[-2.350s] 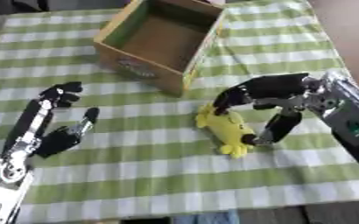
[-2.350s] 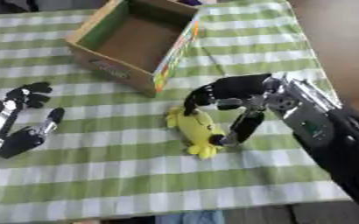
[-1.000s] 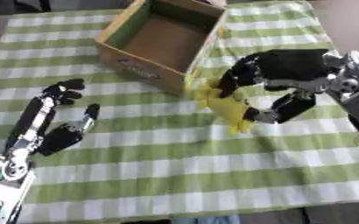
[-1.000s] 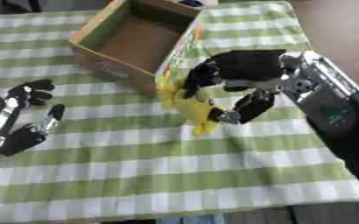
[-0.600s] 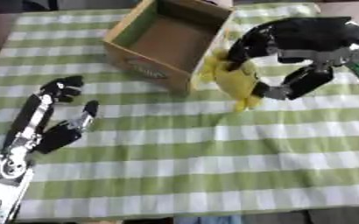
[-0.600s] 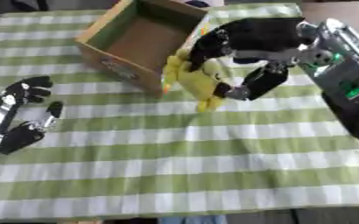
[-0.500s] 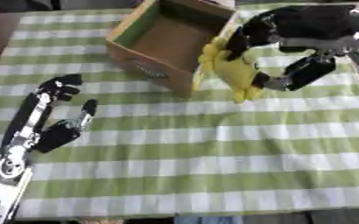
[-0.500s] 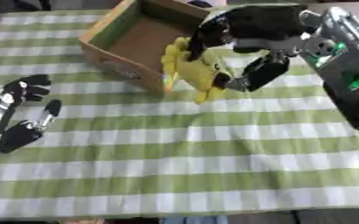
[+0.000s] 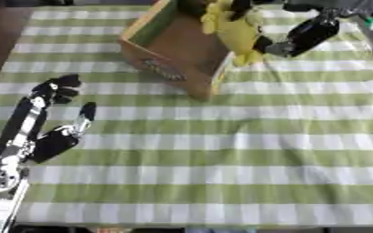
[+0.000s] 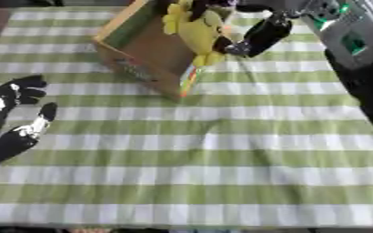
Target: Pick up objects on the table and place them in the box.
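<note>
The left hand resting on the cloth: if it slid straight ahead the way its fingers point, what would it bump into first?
Probably the cardboard box: the left hand points up and to the right across the checked cloth, towards it. Depth is hard to judge, though.

A green-and-white checked cloth (image 9: 221,154) covers the table (image 9: 0,41), lying mostly flat with faint creases. Bare dark brown wood shows along the table's left edge. Light falls evenly, with soft shadows on the cloth.
</note>
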`<state>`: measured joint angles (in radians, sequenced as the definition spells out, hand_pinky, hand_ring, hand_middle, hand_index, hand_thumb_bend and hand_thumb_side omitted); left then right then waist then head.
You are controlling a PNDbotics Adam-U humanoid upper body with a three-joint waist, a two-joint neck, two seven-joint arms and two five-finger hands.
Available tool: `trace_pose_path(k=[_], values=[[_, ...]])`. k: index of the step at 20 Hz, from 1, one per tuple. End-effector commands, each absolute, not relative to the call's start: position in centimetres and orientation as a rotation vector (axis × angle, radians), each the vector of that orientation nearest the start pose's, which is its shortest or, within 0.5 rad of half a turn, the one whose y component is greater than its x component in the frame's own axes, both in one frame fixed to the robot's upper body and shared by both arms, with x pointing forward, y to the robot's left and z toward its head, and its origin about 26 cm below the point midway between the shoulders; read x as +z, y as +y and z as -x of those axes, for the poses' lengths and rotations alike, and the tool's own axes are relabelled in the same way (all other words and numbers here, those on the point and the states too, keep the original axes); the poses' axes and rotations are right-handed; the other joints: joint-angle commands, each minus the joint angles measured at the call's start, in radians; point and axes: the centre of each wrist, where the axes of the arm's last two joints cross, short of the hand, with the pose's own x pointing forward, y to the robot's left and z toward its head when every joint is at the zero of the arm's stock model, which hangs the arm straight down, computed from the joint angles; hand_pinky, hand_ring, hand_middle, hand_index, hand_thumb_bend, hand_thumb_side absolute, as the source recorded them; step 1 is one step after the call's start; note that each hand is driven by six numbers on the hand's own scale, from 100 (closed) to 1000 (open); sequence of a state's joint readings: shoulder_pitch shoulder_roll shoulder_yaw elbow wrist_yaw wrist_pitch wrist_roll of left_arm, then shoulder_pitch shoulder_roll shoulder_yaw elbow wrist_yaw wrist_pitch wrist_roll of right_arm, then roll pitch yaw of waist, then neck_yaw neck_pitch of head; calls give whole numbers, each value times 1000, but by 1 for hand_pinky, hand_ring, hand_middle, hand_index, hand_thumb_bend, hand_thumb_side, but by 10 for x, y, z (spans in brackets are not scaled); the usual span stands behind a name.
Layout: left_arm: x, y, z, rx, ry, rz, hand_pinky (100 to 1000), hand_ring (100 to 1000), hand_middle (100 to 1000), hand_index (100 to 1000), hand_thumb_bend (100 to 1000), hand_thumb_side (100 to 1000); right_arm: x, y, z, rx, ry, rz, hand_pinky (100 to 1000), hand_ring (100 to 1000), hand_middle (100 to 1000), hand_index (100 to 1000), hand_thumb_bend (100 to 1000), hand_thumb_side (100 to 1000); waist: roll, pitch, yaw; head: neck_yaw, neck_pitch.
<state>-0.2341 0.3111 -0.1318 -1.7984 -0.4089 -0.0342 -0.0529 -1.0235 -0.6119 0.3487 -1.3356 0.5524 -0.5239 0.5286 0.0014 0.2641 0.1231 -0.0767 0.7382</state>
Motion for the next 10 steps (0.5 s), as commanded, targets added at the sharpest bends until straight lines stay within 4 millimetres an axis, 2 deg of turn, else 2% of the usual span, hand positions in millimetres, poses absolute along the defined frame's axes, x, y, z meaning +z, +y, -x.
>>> trace_pose_path(k=[1, 5, 10], values=[[133, 242, -315, -761, -2023, -441, 763, 766, 765, 895, 301, 597, 318, -235, -437, -2393, 2215, -915, 844, 795, 783, 403, 100, 100, 1, -15, 1, -11, -12], [134, 241, -315, -760, -2027, -439, 764, 766, 765, 896, 303, 597, 317, -236, -440, -2384, 2214, -928, 849, 797, 786, 409, 100, 100, 1, -13, 5, -15, -13], [142, 231, -316, -780, -2068, -396, 764, 766, 765, 896, 303, 597, 316, -228, -459, -2464, 2293, -1013, 853, 799, 787, 413, 100, 100, -7, 4, 86, -78, -25]])
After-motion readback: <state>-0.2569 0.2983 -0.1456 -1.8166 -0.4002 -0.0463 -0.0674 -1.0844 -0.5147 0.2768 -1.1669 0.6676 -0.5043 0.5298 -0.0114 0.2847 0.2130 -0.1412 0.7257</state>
